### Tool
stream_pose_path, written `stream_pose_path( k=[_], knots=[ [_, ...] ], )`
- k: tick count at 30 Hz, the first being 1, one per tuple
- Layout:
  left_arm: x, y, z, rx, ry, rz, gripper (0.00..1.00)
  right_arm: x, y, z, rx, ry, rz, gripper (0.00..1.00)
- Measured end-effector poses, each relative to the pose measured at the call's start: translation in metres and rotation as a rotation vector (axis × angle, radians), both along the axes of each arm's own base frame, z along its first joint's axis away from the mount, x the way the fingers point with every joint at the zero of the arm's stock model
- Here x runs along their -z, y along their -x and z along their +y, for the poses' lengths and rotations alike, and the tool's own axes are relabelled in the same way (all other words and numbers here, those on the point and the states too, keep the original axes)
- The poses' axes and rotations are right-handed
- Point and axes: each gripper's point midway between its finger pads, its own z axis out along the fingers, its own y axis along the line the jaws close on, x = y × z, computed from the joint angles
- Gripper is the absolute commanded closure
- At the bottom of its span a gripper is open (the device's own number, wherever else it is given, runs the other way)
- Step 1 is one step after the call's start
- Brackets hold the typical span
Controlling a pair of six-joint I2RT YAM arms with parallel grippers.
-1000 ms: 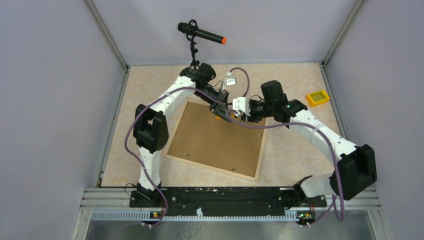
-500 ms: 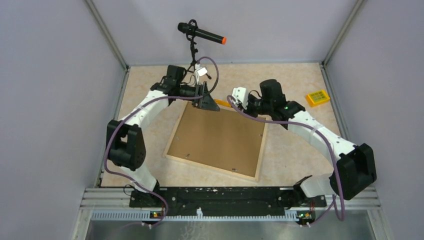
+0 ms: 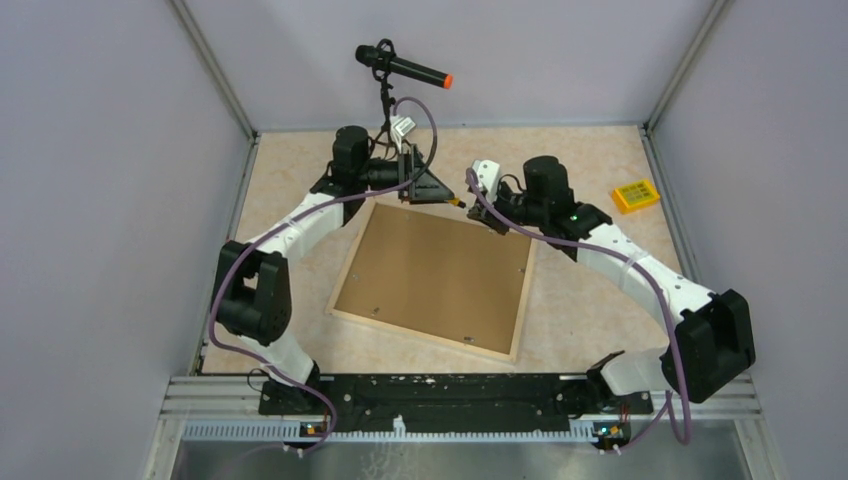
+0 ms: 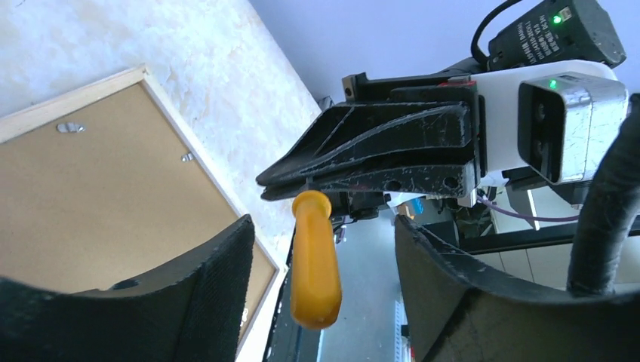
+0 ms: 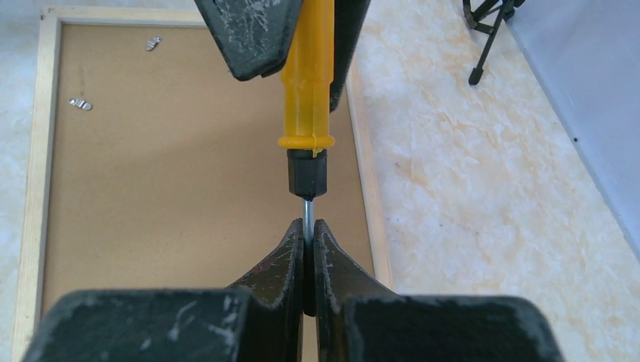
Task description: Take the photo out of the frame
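Right gripper (image 5: 309, 234) is pinched tight on the metal shaft of the yellow screwdriver (image 5: 308, 75), over the frame's far edge. Left gripper (image 4: 324, 245) has its jaws wide, straddling the handle, apparently with no contact. Frame (image 3: 432, 280) lies back-up mid-table (image 3: 590, 300). The photo can't be seen in any view.

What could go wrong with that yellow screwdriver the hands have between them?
The right hand pinches the screwdriver only by its thin metal shaft, so the heavier handle could swivel or slip free and drop towards the frame. The left hand stands open around the handle; pulling away crookedly might knock it loose.
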Motion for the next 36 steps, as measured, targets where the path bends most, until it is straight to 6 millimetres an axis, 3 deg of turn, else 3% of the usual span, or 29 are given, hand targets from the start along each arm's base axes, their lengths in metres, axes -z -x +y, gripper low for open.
stream_pose_path(
  k=[6, 10, 11, 12, 13, 14, 16, 19, 21, 23, 26, 28, 32, 36],
  knots=[
    [-0.002, 0.002, -0.011, 0.022, 0.020, -0.010, 0.50, 0.002, 0.004, 0.001, -0.002, -0.014, 0.027, 1.00],
    [0.003, 0.006, -0.019, 0.036, 0.017, 0.004, 0.77, 0.003, 0.005, 0.002, -0.004, -0.019, 0.034, 1.00],
    [0.003, 0.006, -0.020, 0.034, 0.016, 0.008, 0.85, 0.002, 0.005, 0.002, -0.007, -0.021, 0.033, 0.95],
    [0.004, 0.004, -0.020, 0.028, 0.014, 0.000, 0.93, 0.001, 0.006, 0.002, -0.004, -0.026, 0.033, 0.83],
    [0.006, 0.003, -0.020, 0.028, 0.013, -0.002, 0.99, -0.001, 0.006, 0.002, -0.001, -0.028, 0.031, 0.64],
    [0.006, 0.003, -0.020, 0.030, 0.013, -0.009, 1.00, -0.001, 0.007, 0.001, 0.001, -0.028, 0.036, 0.53],
    [0.006, 0.001, -0.022, 0.034, 0.004, -0.027, 1.00, 0.002, 0.007, -0.002, 0.020, -0.026, 0.058, 0.41],
    [0.005, -0.015, -0.029, 0.018, -0.044, -0.117, 1.00, 0.010, 0.003, -0.020, 0.086, -0.037, 0.144, 0.38],
    [0.005, -0.032, -0.034, -0.019, -0.106, -0.218, 1.00, 0.016, -0.008, -0.046, 0.178, -0.059, 0.220, 0.38],
    [0.008, -0.047, -0.039, -0.061, -0.191, -0.345, 1.00, 0.025, -0.024, -0.087, 0.326, -0.094, 0.315, 0.38],
    [0.025, -0.050, -0.046, -0.068, -0.315, -0.496, 1.00, 0.045, -0.036, -0.137, 0.514, -0.140, 0.435, 0.39],
    [0.044, -0.047, -0.053, -0.038, -0.399, -0.568, 1.00, 0.066, -0.035, -0.160, 0.613, -0.154, 0.532, 0.40],
    [0.094, -0.045, -0.069, 0.038, -0.561, -0.679, 1.00, 0.107, -0.018, -0.163, 0.689, -0.153, 0.734, 0.42],
    [0.130, -0.050, -0.084, 0.099, -0.666, -0.744, 1.00, 0.130, -0.015, -0.161, 0.740, -0.166, 0.853, 0.43]
  ],
)
